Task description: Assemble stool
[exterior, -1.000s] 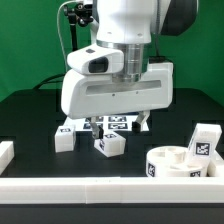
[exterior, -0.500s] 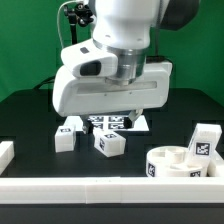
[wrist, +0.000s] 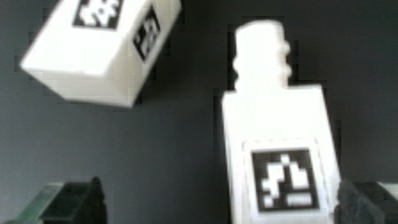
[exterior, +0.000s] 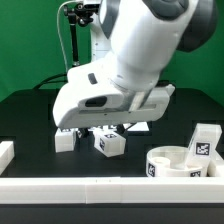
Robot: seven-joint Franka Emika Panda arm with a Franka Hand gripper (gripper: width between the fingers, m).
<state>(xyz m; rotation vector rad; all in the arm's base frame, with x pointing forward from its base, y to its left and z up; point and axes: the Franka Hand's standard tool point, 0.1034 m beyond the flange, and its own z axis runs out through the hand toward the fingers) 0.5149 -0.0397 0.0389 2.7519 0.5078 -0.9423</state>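
Observation:
In the wrist view a white stool leg point(wrist: 276, 130) with a ribbed peg and a square tag lies on the black table between my open fingers. It lies closer to one dark fingertip point(wrist: 377, 200) than to the other point(wrist: 71, 200). My gripper point(wrist: 222, 205) is open and empty. A second leg point(wrist: 103, 50) lies tilted beyond it. In the exterior view the tilted white hand point(exterior: 105, 95) hangs low over two legs point(exterior: 64, 139) point(exterior: 109, 143). Its fingers are mostly hidden. A third leg point(exterior: 203, 140) stands at the exterior view's right in the round seat disc point(exterior: 170, 163).
The marker board point(exterior: 135, 126) lies behind the legs, mostly hidden by the hand. A long white rail point(exterior: 90, 190) runs along the front, and a white rail end point(exterior: 5, 153) sits at the exterior view's left.
The arm has tilted over and its wrist has turned, with the hand now slanted low above the two legs. The legs and the disc have not moved.

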